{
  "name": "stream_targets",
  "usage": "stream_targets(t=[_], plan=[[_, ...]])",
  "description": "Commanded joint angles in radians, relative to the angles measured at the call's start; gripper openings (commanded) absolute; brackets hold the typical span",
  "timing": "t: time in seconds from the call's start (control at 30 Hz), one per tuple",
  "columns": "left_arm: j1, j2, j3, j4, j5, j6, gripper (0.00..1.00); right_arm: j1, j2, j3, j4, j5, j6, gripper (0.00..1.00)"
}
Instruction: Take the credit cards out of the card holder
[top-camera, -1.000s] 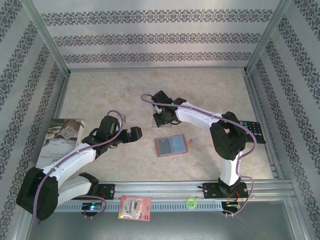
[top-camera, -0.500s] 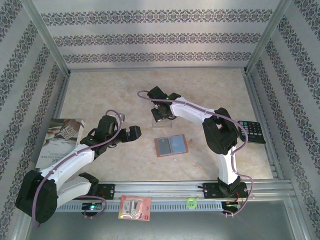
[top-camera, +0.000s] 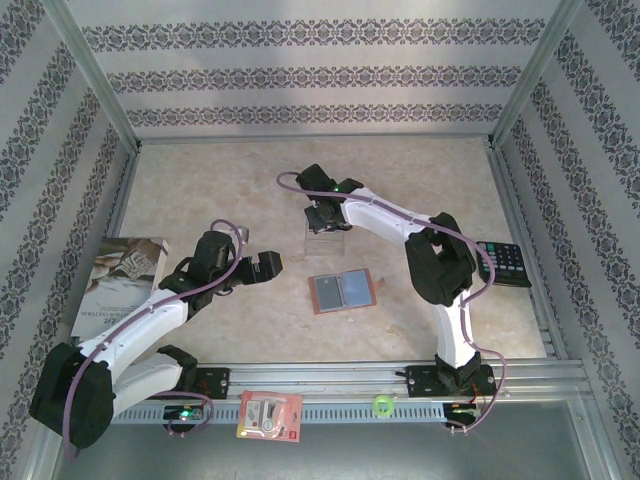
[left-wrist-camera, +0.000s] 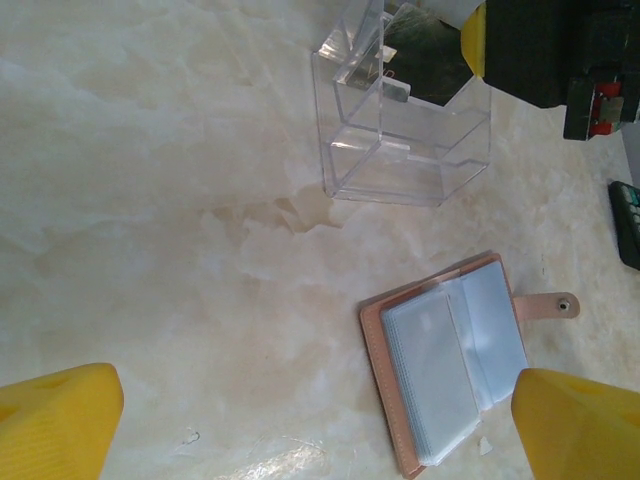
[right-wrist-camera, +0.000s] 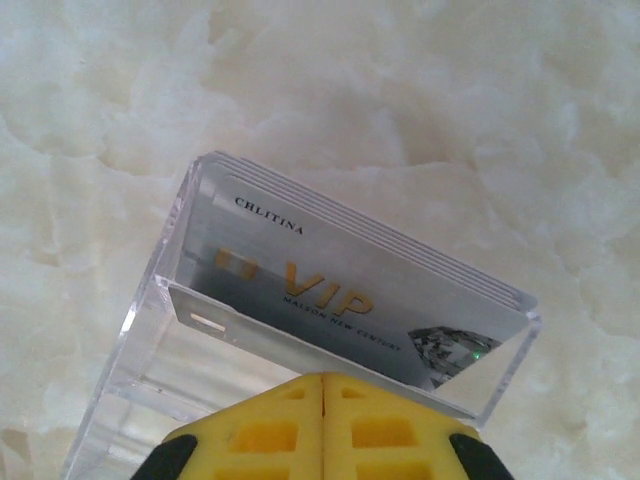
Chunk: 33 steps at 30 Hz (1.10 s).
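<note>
The card holder (top-camera: 343, 292) lies open and flat mid-table, reddish-brown with grey-blue clear sleeves (left-wrist-camera: 440, 370) and a snap strap. A clear plastic box (top-camera: 325, 240) stands behind it. Several silvery credit cards (right-wrist-camera: 340, 270) marked "VIP" stand on edge inside the box. My right gripper (top-camera: 322, 218) hangs over the box. Its yellow fingers are shut together (right-wrist-camera: 322, 385) just by the nearest card's lower edge, with nothing seen between them. My left gripper (top-camera: 270, 268) hovers left of the holder, its fingers wide open (left-wrist-camera: 320, 425) above bare table.
A black calculator (top-camera: 503, 262) lies at the right edge, beside the right arm. A printed magazine (top-camera: 120, 285) lies at the left. A red-and-white packet (top-camera: 269, 415) and a green ring (top-camera: 383, 404) sit on the front rail. Patterned walls enclose the table.
The right arm has swung left and its gripper has shifted slightly back over the clear box. The left arm and the card holder have stayed where they were.
</note>
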Motion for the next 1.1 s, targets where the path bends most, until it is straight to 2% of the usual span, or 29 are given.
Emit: stream_targets(t=[0.0, 0.07, 0.13, 0.27, 0.4, 0.73, 0.93, 1.07], plan=[[0.015, -0.027, -0.020, 0.021, 0.022, 0.009, 1.00, 0.012, -0.152, -0.092, 0.047, 0.005, -0.007, 0.18], [0.016, -0.032, -0.026, 0.039, 0.032, 0.001, 1.00, 0.032, -0.226, -0.172, 0.062, -0.020, 0.007, 0.28], [0.016, -0.034, -0.034, 0.054, 0.038, -0.007, 1.00, 0.056, -0.292, -0.267, 0.076, -0.048, 0.024, 0.32], [0.014, -0.031, -0.058, 0.092, 0.052, -0.026, 1.00, 0.121, -0.384, -0.446, 0.095, -0.106, 0.066, 0.36], [-0.004, -0.016, -0.081, 0.115, 0.049, -0.041, 0.96, 0.216, -0.392, -0.571, 0.138, -0.127, 0.092, 0.38], [-0.030, -0.006, -0.111, 0.125, 0.033, -0.052, 0.92, 0.338, -0.290, -0.577, 0.139, -0.036, 0.113, 0.39], [-0.038, -0.001, -0.104, 0.125, 0.029, -0.046, 0.92, 0.345, -0.256, -0.576, 0.129, -0.058, 0.124, 0.41], [-0.052, 0.009, -0.093, 0.118, 0.027, -0.037, 0.91, 0.345, -0.224, -0.584, 0.154, -0.105, 0.128, 0.37]])
